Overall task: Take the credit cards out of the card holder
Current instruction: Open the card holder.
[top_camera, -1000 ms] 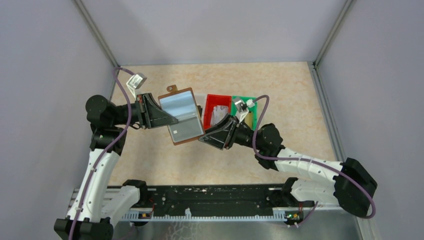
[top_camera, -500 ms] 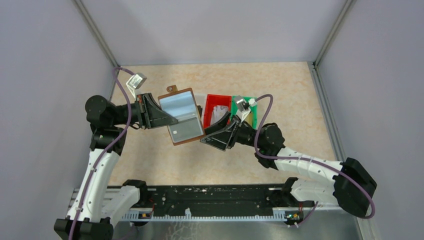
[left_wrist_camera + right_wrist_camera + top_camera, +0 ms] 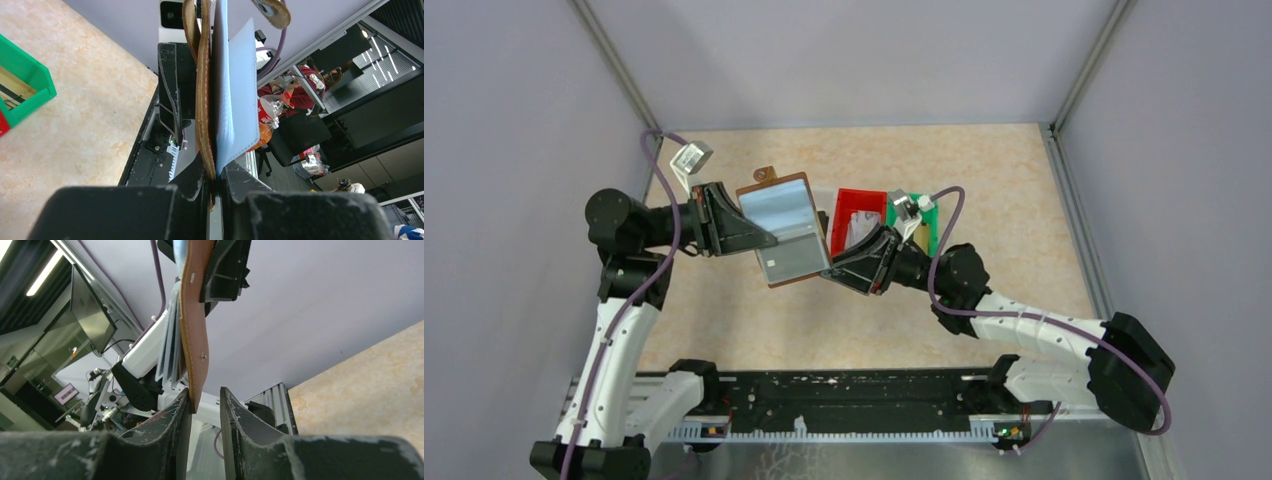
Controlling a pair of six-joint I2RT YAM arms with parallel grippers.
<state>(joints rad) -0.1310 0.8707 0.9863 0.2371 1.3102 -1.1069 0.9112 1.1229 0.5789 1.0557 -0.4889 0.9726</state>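
Card holder (image 3: 784,230) midair; red bin (image 3: 861,193) just beside

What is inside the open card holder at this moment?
The card holder shows pale bluish clear sleeves in its farther half and what looks like one silvery-grey card in the nearer half. Whether more cards sit behind the sleeves cannot be seen.

The beige speckled table (image 3: 1024,200) carries two bins side by side, just off centre toward one o'clock: a red bin (image 3: 861,194), with a green bin (image 3: 930,232) at its three o'clock.
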